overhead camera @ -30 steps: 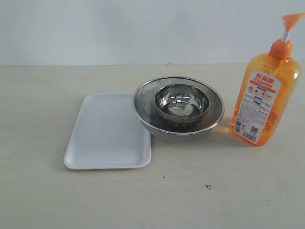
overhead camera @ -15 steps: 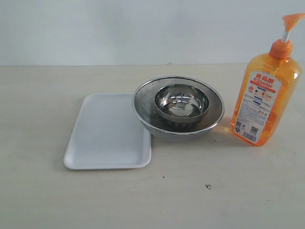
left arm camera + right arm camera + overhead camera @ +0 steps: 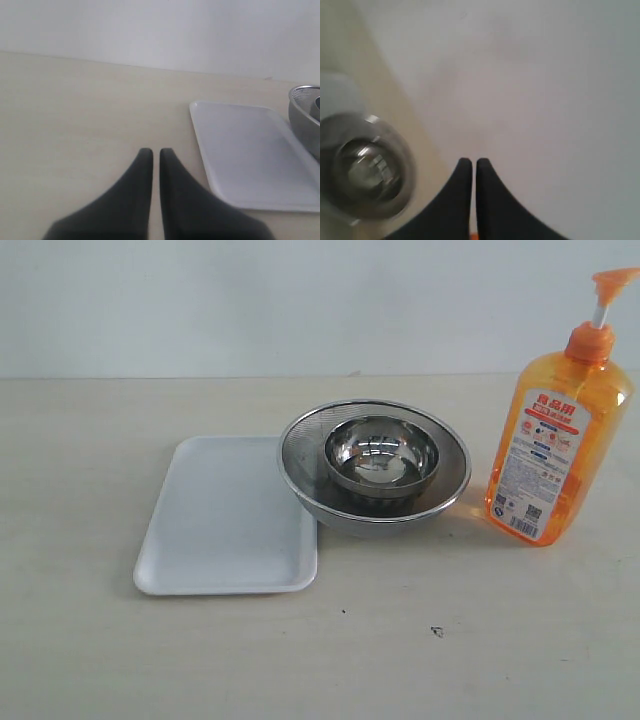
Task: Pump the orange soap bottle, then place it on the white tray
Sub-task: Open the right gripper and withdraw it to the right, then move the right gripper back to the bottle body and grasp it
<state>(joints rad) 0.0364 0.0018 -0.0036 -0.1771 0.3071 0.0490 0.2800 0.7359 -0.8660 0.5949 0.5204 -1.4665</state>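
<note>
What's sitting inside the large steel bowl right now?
A smaller steel bowl, apparently empty, nests in the large steel bowl. The large bowl's floor beneath it is covered.

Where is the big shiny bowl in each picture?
Exterior view: big steel bowl in the middle, right of the white tray.
Left wrist view: cut off by the picture's edge, just past the white tray.
Right wrist view: blurred, off to the side of the right gripper.
Shared landmark: the white tray beside it; maybe the pale blur in the right wrist view.

Between orange soap bottle [image 3: 555,455] and white tray [image 3: 225,520] stand steel bowls [image 3: 375,465] — open tabletop [image 3: 450,640] in front.
</note>
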